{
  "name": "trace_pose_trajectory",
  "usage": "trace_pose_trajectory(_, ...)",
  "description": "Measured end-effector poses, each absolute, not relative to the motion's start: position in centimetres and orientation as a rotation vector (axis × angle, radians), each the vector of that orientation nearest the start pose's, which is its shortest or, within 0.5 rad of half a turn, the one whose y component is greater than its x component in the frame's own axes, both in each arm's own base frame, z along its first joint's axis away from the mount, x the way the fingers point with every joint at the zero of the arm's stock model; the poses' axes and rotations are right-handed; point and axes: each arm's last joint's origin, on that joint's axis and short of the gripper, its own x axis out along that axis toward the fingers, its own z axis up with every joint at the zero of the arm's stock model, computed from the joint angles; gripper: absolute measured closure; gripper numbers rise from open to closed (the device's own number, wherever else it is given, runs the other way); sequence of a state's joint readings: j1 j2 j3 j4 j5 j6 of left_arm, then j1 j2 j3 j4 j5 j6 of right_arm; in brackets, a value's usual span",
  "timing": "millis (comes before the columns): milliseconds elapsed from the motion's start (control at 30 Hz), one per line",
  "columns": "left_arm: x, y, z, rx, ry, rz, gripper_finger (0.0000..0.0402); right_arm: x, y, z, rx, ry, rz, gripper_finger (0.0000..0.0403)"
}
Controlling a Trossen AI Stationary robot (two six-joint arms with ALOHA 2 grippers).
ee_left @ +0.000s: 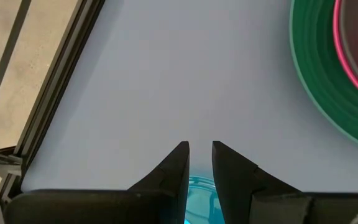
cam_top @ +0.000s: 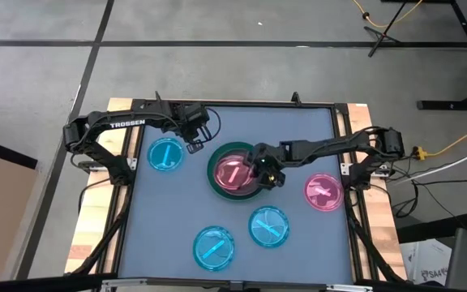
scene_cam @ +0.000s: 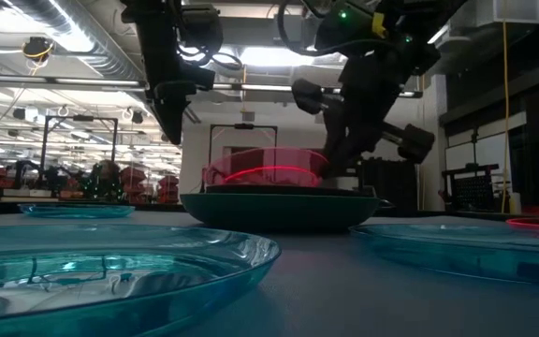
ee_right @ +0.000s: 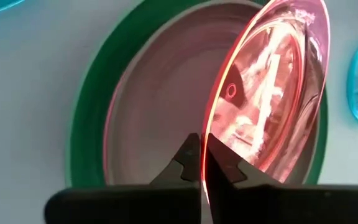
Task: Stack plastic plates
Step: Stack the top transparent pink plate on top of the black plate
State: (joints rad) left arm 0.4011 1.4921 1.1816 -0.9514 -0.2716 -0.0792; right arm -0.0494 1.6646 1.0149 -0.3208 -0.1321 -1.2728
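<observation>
Right gripper (ee_right: 201, 160): pinched on the rim of a translucent pink plate (ee_right: 272, 106); fingers pressed edge-on, one each side of the rim.
Held plate: directly ahead of the right fingertips, tilted, low above the stack; not yet seated, judging by the low view.
Stack (cam_top: 235, 170): just beneath and beyond the right gripper; dark green plate (ee_right: 92, 118) as base, opaque pink plate (ee_right: 154, 118) nested in it.
Key relation: held plate centred over the stack; release requires levelling, then lowering straight down. Rim axis runs away from the fingertips.
Nearer arm: right, already at the stack.
Left gripper (ee_left: 199, 155): fingers narrowly parted, holding nothing; hovers over a cyan plate (cam_top: 166, 153), stack off to one side, near.
Remaining plates, farther from the right gripper: cyan plate (cam_top: 268, 226), second pink plate (cam_top: 323, 192), farthest cyan plate (cam_top: 214, 247), all flat on the table (cam_top: 314, 130).
</observation>
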Motion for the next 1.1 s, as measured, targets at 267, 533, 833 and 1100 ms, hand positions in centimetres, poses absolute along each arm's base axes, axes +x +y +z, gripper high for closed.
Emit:
trace_pose_trajectory(267,25.49,11.65,25.79,-0.149,1.255,0.631,0.0338,32.66,-1.47,18.27,-1.083,0.846,0.668,0.0403)
trace_pose_trajectory(533,25.49,11.66,25.79,-0.149,1.255,0.631,0.0338,32.86,-1.48,17.87,-1.082,0.849,0.670,0.0403)
trace_pose_trajectory(833,25.49,11.65,25.79,-0.147,1.256,0.629,0.0338,32.84,-1.48,17.83,-1.078,0.853,0.671,0.0390)
trace_pose_trajectory(1100,25.49,11.65,25.79,-0.148,1.255,0.630,0.0338,32.83,-1.48,17.82,-1.078,0.853,0.671,0.0356)
